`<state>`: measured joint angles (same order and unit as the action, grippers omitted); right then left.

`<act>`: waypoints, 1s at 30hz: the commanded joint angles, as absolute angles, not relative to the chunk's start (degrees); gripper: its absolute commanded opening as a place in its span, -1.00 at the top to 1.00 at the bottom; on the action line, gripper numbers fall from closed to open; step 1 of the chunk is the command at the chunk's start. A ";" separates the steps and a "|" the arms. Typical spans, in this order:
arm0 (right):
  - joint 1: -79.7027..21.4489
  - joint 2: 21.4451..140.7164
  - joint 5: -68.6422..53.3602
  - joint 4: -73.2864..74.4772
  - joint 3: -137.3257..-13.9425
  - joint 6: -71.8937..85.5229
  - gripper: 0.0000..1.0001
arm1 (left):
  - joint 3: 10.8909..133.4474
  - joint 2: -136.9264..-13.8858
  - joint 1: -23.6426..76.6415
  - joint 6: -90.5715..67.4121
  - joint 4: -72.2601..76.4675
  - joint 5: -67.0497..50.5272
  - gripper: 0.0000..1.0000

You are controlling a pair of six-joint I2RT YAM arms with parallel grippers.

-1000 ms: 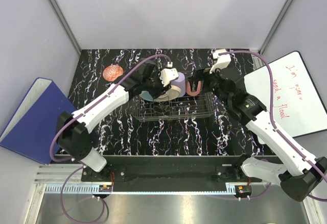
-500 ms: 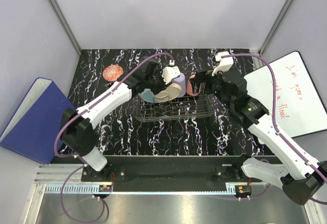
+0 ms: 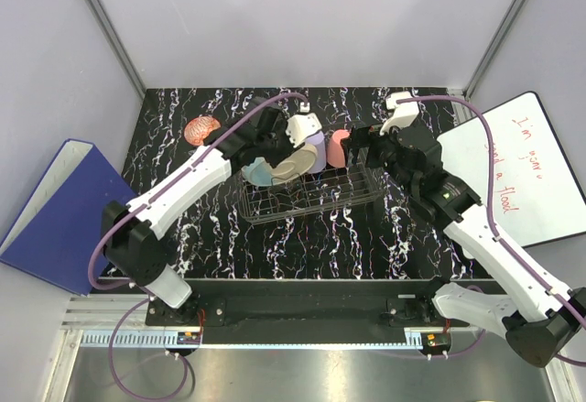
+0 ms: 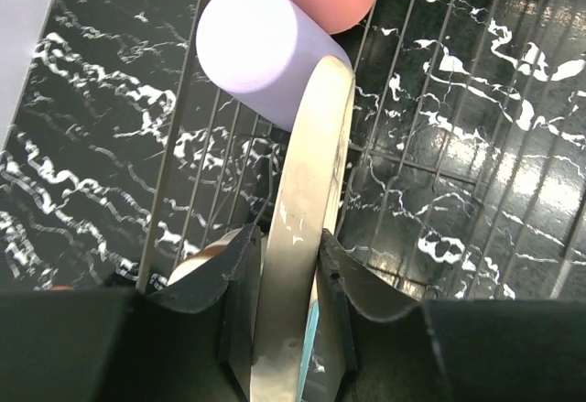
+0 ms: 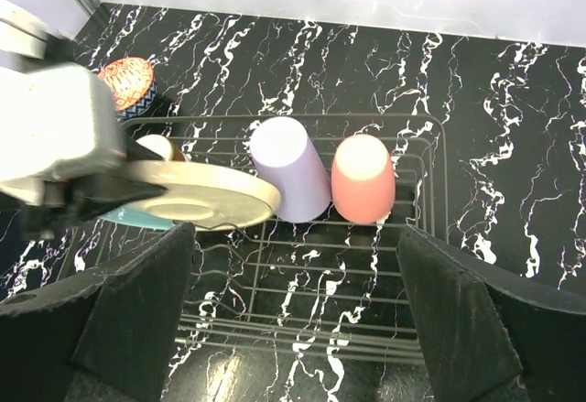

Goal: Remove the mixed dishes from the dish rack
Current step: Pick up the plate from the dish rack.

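Observation:
My left gripper [image 4: 286, 237] is shut on the rim of the light-blue-and-cream plate [image 4: 307, 173], which stands on edge over the left end of the dish rack [image 3: 316, 202]. The plate [image 3: 279, 166] reaches as far as the lavender cup [image 4: 261, 49]. This lavender cup [image 5: 288, 168] and a salmon-pink cup [image 5: 363, 179] lie side by side at the rack's back. A whitish cup [image 4: 197, 257] peeks out beside the left finger. The red-orange bowl [image 3: 201, 129] sits on the table at the back left. My right gripper [image 5: 302, 320] hangs open over the rack's right part, holding nothing.
A blue binder [image 3: 55, 210] leans off the table's left side. A whiteboard [image 3: 531, 168] with red writing lies at the right. Grey enclosure walls close in the back and sides. The left gripper's white body [image 5: 55, 136] is close beside the right gripper.
The left gripper's jaws have closed on the plate's rim and moved only slightly. The right arm has barely moved.

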<state>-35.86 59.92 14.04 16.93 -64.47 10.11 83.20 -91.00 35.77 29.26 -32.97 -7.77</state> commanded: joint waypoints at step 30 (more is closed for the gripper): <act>-35.95 63.72 26.36 31.98 -81.03 27.07 -0.93 | 69.13 -76.73 64.85 56.94 -9.07 40.85 1.00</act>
